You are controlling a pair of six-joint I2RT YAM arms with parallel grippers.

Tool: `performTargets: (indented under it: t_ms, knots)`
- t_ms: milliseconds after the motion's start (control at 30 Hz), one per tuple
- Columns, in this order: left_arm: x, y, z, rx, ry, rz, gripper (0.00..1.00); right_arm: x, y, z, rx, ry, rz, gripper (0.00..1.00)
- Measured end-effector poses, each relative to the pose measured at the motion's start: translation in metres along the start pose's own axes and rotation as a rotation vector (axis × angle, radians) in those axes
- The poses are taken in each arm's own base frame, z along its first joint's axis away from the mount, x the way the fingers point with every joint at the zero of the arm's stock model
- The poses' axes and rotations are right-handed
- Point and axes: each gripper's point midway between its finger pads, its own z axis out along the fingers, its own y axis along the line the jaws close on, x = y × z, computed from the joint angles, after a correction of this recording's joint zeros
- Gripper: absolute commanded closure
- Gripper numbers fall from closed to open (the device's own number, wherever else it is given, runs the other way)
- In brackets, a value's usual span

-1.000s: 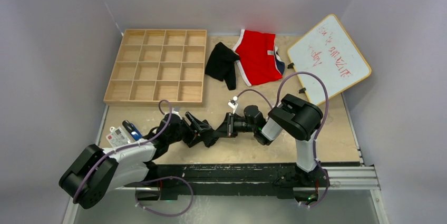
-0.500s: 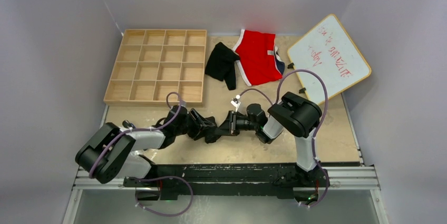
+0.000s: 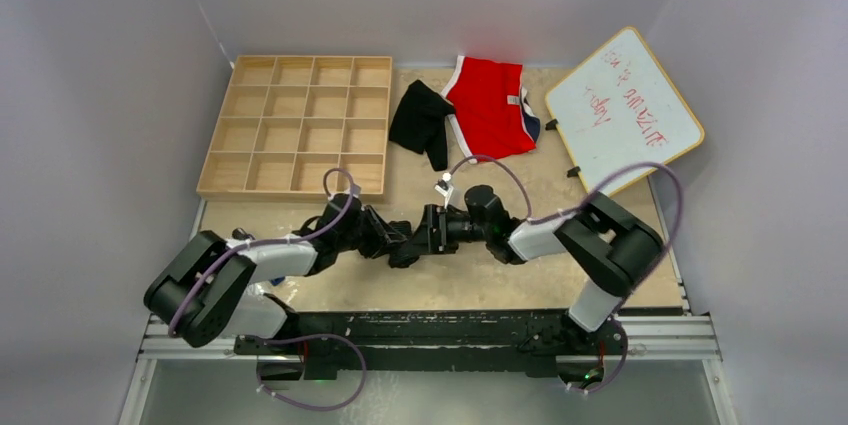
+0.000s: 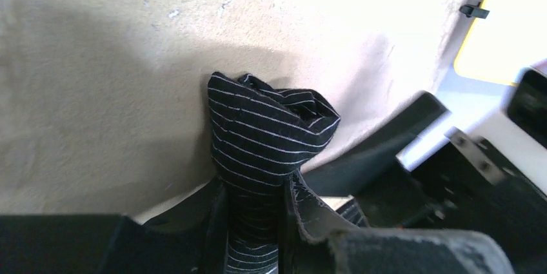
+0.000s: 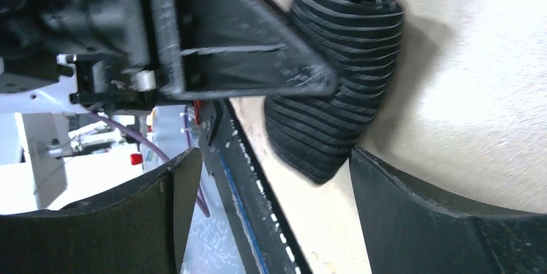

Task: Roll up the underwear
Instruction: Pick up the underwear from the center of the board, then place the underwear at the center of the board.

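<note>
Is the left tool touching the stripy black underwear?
Touching. The left wrist view shows the left tool clamped on the striped underwear, with the fabric squeezed inside it and no gap.

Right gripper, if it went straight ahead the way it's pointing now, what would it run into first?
The rolled-up underwear, which sits just ahead between the open fingers of the right gripper. The left gripper pinches it from the other side. Depth is unclear, but nothing looks nearer.

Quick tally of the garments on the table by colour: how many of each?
Black: 2, the striped black fabric roll at the front and the black fabric undergarment at the back.
Red: 1, the red briefs with white trim.
Total: 3.
</note>
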Motion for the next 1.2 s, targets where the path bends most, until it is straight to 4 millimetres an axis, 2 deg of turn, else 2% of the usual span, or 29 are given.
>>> performTargets:
  t_ms: [133,267,367,500,600,667,800,933,1200]
  knots:
    - [-0.008,0.002,-0.012,-0.039,-0.032,0.052,1.00,-0.006,0.023,-0.022,0.044,-0.034,-0.100,0.14]
    - [-0.030,-0.004,-0.026,-0.063,-0.077,0.069,1.00,-0.020,0.026,-0.048,0.164,-0.119,-0.165,0.14]
    - [-0.058,-0.021,-0.039,-0.048,-0.135,0.057,1.00,-0.032,0.027,-0.068,0.250,-0.179,-0.216,0.14]
    - [-0.100,-0.058,-0.053,-0.008,-0.210,0.058,1.00,-0.044,0.031,-0.089,0.337,-0.235,-0.275,0.13]
    - [-0.133,-0.081,-0.056,0.011,-0.256,0.047,1.00,-0.044,0.030,-0.101,0.376,-0.253,-0.296,0.13]
    - [-0.152,-0.085,-0.055,0.004,-0.282,0.025,1.00,-0.042,0.026,-0.107,0.404,-0.250,-0.301,0.13]
    - [-0.179,-0.076,-0.049,-0.040,-0.310,-0.024,1.00,-0.034,0.019,-0.112,0.439,-0.220,-0.305,0.13]
    - [-0.193,-0.061,-0.039,-0.084,-0.312,-0.064,1.00,-0.029,0.016,-0.117,0.456,-0.200,-0.310,0.13]
    - [-0.195,-0.026,-0.005,-0.179,-0.269,-0.186,1.00,-0.027,0.016,-0.119,0.460,-0.193,-0.322,0.13]
